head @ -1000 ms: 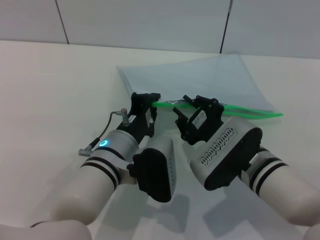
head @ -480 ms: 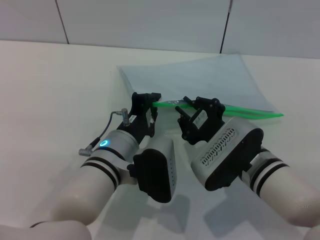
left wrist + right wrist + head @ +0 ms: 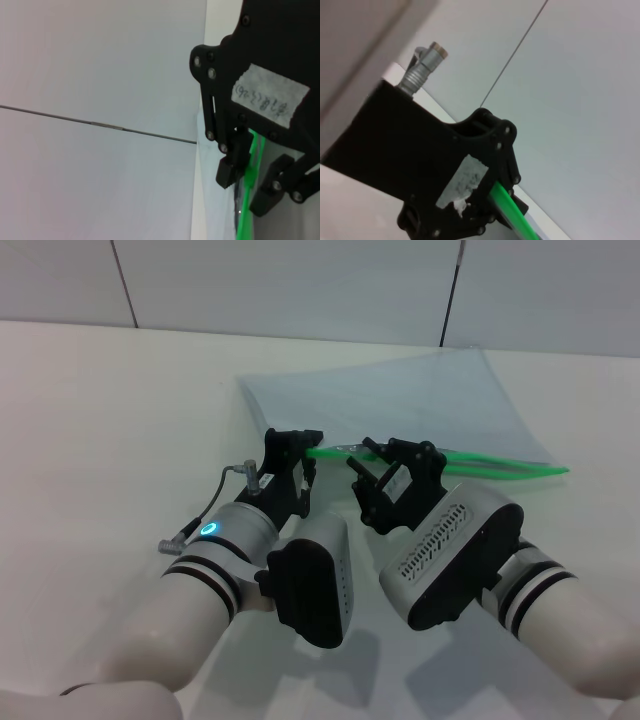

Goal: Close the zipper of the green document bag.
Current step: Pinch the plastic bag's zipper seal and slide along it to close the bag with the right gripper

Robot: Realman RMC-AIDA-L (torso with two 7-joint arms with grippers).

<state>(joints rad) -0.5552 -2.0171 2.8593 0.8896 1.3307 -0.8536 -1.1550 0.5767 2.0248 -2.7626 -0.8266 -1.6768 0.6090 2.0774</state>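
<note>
a white table [image 3: 90,410] fills the lower part of the head view, its surface plain and evenly lit, with soft shadows near the front. behind it stands a pale grey panelled wall [image 3: 280,285], split by thin dark seams [image 3: 123,282]. the left wrist view shows the same wall with one seam crossing it.

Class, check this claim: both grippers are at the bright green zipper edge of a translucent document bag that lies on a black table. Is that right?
Not quite. The table is white, not black, as the head view shows. The rest holds: the left gripper and right gripper are both at the zipper edge of the translucent green document bag.
</note>
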